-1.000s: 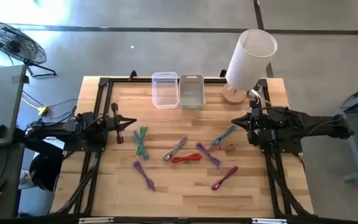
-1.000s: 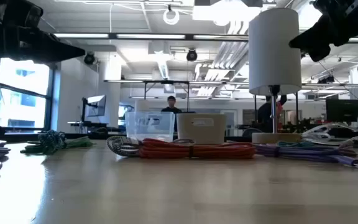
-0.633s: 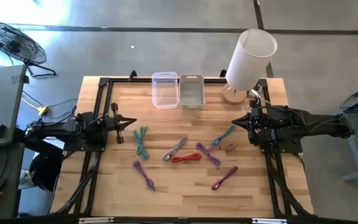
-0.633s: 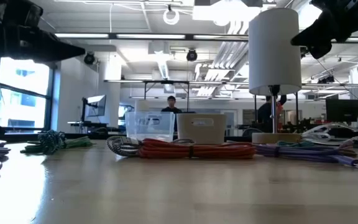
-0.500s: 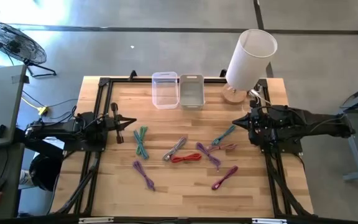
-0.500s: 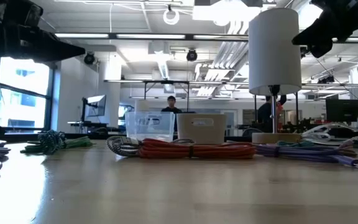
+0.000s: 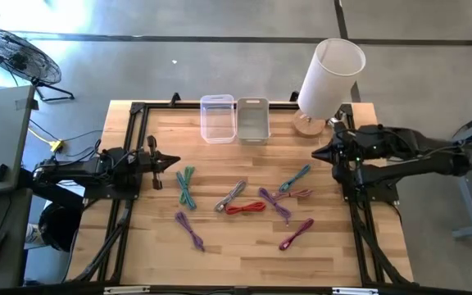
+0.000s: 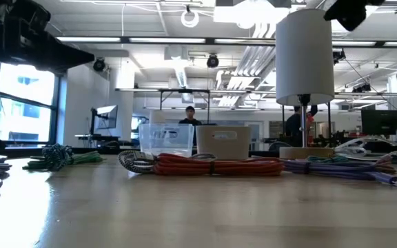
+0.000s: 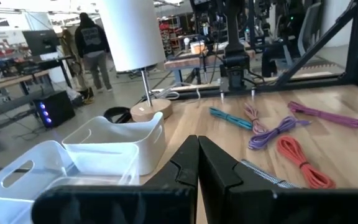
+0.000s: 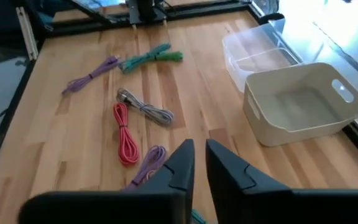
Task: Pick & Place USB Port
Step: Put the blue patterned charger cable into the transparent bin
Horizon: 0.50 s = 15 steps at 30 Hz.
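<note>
Several bundled USB cables lie on the wooden table: a green one [image 7: 187, 187], a grey one [image 7: 230, 195], a red one [image 7: 246, 208], a teal one [image 7: 295, 178], purple ones [image 7: 275, 203] and a magenta one [image 7: 296, 233]. My left gripper [image 7: 175, 162] hovers shut at the table's left side, beside the green bundle. My right gripper [image 7: 315, 154] hangs above the table's right side, near the teal bundle. In its wrist view the right gripper [image 10: 199, 152] shows a narrow gap between its fingers, with nothing in it.
A clear bin [image 7: 217, 119] and a white bin [image 7: 252, 120] stand side by side at the far edge. A white-shaded lamp [image 7: 326, 82] stands on its round base at the far right corner. People move in the room beyond the table.
My right gripper has risen and swung a little toward the far edge; in the low view it has climbed almost out of the picture's top. The cables have kept still, and my left gripper has turned a little in place.
</note>
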Each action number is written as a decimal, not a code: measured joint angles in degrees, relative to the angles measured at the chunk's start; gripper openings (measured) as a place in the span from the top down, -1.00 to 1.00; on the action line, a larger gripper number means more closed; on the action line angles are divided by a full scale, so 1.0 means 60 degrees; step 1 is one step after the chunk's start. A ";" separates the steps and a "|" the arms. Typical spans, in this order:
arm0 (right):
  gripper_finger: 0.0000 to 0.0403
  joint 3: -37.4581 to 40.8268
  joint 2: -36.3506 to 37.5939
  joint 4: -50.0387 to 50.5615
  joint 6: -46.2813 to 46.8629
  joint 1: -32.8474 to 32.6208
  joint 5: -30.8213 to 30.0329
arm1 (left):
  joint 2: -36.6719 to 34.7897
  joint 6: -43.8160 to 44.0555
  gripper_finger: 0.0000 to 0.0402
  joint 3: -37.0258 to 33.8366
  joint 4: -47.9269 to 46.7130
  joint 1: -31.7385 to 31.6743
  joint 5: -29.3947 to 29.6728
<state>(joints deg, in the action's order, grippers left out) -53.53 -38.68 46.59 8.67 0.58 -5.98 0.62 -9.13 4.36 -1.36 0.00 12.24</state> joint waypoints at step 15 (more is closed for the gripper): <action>0.26 -0.2300 -0.3157 0.3272 -0.1334 0.0000 0.0419 | -0.0002 -0.0163 0.98 0.1241 -0.1079 0.0002 -0.0449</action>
<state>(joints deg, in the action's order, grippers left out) -67.33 -57.62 66.22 0.67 0.58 -3.47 0.61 -10.10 11.81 -7.84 0.01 9.54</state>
